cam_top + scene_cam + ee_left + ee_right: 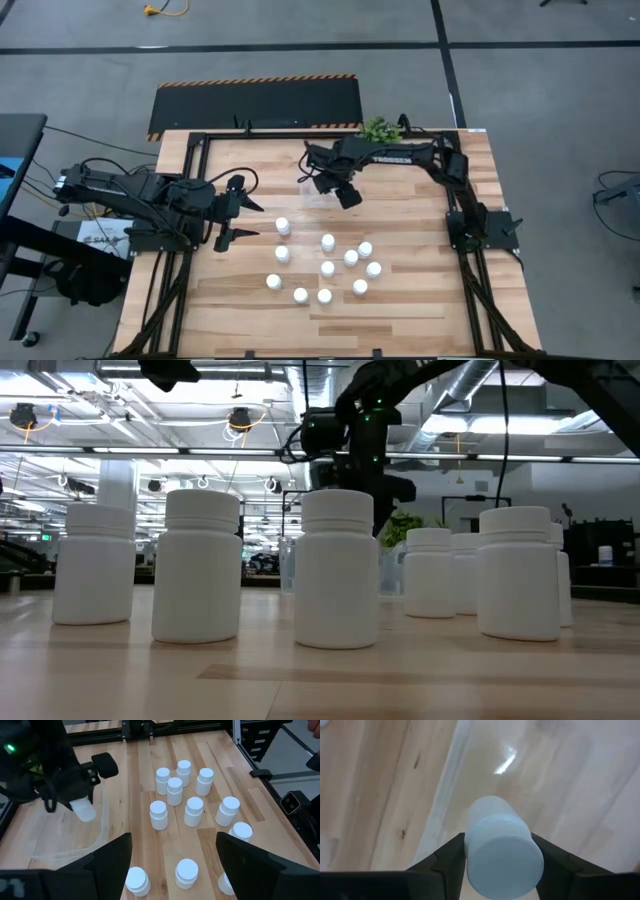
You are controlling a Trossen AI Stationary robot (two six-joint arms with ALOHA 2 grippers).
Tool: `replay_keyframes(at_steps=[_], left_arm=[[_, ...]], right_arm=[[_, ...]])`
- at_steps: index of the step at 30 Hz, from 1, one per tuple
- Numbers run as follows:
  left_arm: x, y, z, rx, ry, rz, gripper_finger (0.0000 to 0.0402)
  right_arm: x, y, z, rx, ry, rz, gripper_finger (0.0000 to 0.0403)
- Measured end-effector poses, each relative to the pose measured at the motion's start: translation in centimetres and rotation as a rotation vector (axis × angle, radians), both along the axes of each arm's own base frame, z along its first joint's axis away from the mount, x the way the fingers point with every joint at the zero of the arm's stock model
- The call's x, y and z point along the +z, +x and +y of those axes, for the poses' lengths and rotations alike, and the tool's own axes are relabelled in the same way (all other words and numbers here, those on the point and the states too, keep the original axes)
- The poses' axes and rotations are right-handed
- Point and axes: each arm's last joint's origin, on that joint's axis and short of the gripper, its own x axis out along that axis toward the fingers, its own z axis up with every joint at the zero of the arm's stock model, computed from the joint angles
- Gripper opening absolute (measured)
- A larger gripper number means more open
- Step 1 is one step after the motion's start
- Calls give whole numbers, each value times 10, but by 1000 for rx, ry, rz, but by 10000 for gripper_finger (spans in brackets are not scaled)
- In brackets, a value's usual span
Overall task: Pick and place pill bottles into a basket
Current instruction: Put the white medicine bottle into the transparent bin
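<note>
A small white cylindrical pill bottle (pixel 500 852) sits clamped between the right gripper (pixel 340 190) fingers above the shallow clear plastic basket (pixel 75 840); beyond, eleven white bottles (pixel 328 268) stand mid-table, the left gripper (pixel 240 219) gaping empty alongside.

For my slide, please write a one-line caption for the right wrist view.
Right gripper jaws hold a white pill bottle over the clear plastic bin on the wooden table.
</note>
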Motion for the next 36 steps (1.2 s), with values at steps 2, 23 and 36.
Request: replay_keyframes(at_steps=[2, 23, 36], left_arm=[[0, 0, 0, 0, 0, 0, 279], [0, 0, 0, 0, -13, 2, 279], [0, 0, 0, 2, -16, 2, 279]], right_arm=[[1, 2, 0, 2, -3, -23, 184], [-24, 7, 1, 42, 26, 41, 180], [-27, 8, 1, 53, 26, 45, 202]])
